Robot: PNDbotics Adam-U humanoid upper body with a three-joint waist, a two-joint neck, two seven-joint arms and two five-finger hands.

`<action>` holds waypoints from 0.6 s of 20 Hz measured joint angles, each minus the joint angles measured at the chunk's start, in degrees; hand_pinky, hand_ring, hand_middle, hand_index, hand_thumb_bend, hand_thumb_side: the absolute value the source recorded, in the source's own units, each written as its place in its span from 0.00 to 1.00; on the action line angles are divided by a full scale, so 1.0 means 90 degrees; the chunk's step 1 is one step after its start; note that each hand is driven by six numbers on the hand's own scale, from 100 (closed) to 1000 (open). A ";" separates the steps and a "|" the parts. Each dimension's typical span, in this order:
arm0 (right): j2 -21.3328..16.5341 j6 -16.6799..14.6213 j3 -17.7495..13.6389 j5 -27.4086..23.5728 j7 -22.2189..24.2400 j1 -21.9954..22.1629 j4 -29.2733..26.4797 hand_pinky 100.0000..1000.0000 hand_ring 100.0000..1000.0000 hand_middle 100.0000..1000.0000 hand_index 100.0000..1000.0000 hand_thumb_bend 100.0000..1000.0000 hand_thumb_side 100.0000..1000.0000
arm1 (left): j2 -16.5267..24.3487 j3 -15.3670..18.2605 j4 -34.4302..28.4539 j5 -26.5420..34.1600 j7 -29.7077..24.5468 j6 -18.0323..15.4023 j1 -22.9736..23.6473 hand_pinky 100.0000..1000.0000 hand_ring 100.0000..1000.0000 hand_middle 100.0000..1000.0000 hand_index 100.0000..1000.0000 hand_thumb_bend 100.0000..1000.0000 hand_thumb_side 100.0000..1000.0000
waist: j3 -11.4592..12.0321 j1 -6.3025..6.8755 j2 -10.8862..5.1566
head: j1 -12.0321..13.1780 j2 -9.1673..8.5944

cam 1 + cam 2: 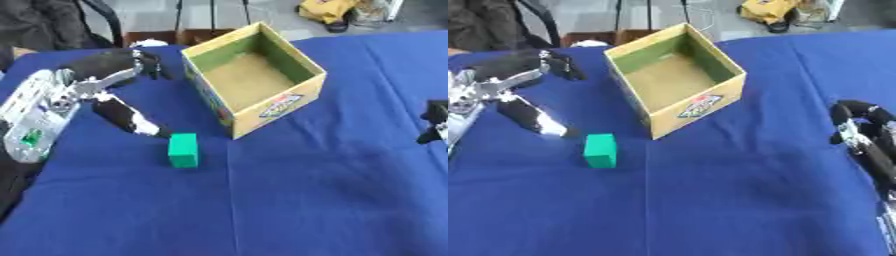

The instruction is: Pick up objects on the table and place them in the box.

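- One green block (183, 150) lies on the blue tablecloth (289, 200), just beyond the tip of my left hand's (109, 92) lower digit, which looks to be at or very near the block's upper corner; I cannot tell whether it actually touches.
- My left hand comes in from the left side with its digits spread wide apart: the upper fingers (149, 64) reach toward the box's near corner, the lower one slants down toward the block. It grips nothing.
- I see the cardboard box (262, 112) to the right of my left hand, just past the upper fingers but apart from them. It stands open-topped with green inner walls and a brown floor, and nothing lies inside. A printed label shows on its front wall.
- The block sits below and left of the box's front corner, near it but not against it.
- My right hand (864, 130) shows at the right edge, well apart from both box and block, held above the cloth with its fingers curled over and nothing in them.
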 measured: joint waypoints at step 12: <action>0.0000 0.0001 0.0001 0.0000 0.0001 0.0016 0.0000 0.42 0.37 0.53 0.72 0.32 0.57 | -0.0385 -0.0437 0.0398 -0.0674 0.0029 -0.0094 0.0071 0.66 0.60 0.59 0.75 0.69 0.48 | 0.0009 -0.0002 0.0000 | -0.0001 0.0001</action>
